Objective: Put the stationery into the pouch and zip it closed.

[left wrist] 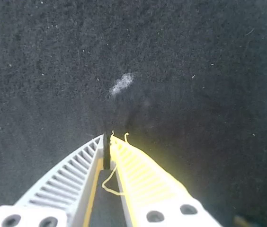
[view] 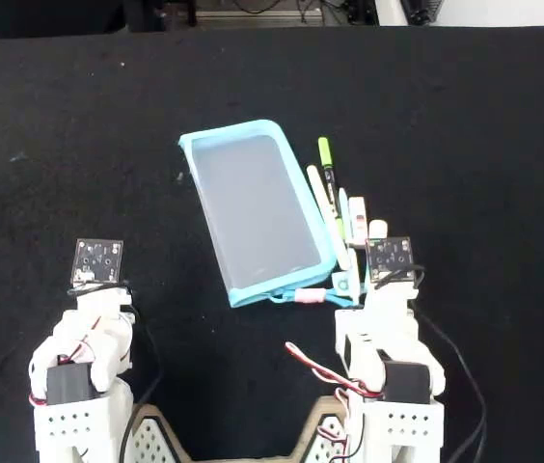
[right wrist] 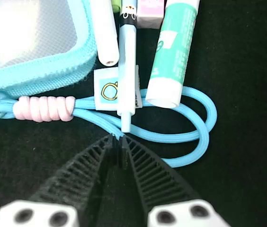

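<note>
left end effector (left wrist: 109, 149): white and yellow fingers together at the tips, nothing between them; low over bare desk (view: 465, 145), well apart from the pouch, on the left side of the high view
right end effector (right wrist: 118, 144): black fingers together, tips right at the pull cord and just short of the pen tip; can't tell if the cord is pinched
pouch (view: 253, 212): light blue with a translucent front panel, flat on the desk, mid-table, lying at an angle; its near corner is just beside the right arm
pull cord (right wrist: 204, 118): blue loop off the pouch corner, lying on the desk, bound by a pink wrap (right wrist: 43, 109) near the pouch
stationery: all outside the pouch, in a row along its right edge, touching or just beside it
pen (right wrist: 127, 71): white, tip over the cord loop, small tag (right wrist: 107, 90) beside it
glue stick (right wrist: 173, 52): green and white, end resting on the loop
marker (right wrist: 104, 33): white, next to the pouch edge
highlighter (view: 326, 159): green, farthest from the arms
eraser (right wrist: 151, 7): pink, between pen and glue stick
lint (left wrist: 121, 84): pale speck on the desk ahead of the left fingers
</note>
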{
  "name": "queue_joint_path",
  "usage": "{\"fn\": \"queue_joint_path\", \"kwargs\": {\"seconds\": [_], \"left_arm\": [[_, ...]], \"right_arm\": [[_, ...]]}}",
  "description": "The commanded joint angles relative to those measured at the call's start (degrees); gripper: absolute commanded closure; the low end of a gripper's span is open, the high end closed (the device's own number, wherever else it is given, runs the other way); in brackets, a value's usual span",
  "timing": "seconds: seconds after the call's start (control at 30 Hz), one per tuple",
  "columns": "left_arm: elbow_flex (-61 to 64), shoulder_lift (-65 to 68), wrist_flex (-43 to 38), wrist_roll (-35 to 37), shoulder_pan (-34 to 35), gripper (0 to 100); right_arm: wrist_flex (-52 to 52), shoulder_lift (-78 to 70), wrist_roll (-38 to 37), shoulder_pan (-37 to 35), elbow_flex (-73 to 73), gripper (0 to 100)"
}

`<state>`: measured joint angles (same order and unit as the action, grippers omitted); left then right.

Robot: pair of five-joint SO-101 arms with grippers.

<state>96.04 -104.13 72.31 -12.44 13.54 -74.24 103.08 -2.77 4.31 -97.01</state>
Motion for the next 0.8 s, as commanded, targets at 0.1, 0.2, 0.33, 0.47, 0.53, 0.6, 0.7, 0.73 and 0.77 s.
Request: {"fn": "queue_joint_path", "kwargs": {"seconds": [0.1, 0.2, 0.33, 0.47, 0.53, 0.6, 0.7, 0.73, 0.77], "left_arm": [[1.01, -0.35, -15.47, -0.53, -0.31, 97], [1.1, -0.35, -22.51, -0.53, -1.63, 97], [-0.22, -0.35, -28.31, -0.53, -1.45, 97], [-4.26, -0.35, -29.71, -0.09, -1.19, 97], [-8.57, -0.35, -28.4, 0.09, -1.19, 97], [-13.76, -0.35, -26.11, 2.11, -1.19, 97], [-21.49, -0.26, -22.07, 4.4, -1.63, 97], [-23.78, -0.26, -20.66, 4.66, -1.63, 95], [-25.8, -0.26, -19.34, 4.75, -1.63, 93]], "right_arm": [[-0.09, 4.26, 0.09, -0.53, 0.48, 98.6], [-0.09, 4.26, 0.09, -0.53, 0.48, 98.6], [-0.09, 4.26, 0.09, -0.53, 0.48, 98.6], [-0.09, 4.26, 0.09, -0.53, 0.48, 98.6], [-0.09, 4.26, 0.09, -0.53, 0.48, 98.6], [-0.09, 4.26, 0.09, -0.53, 0.48, 98.6], [-0.09, 4.26, 0.09, -0.53, 0.48, 98.6], [-0.09, 4.26, 0.09, -0.53, 0.48, 98.6], [-0.09, 4.26, 0.09, -0.53, 0.48, 98.6]]}}
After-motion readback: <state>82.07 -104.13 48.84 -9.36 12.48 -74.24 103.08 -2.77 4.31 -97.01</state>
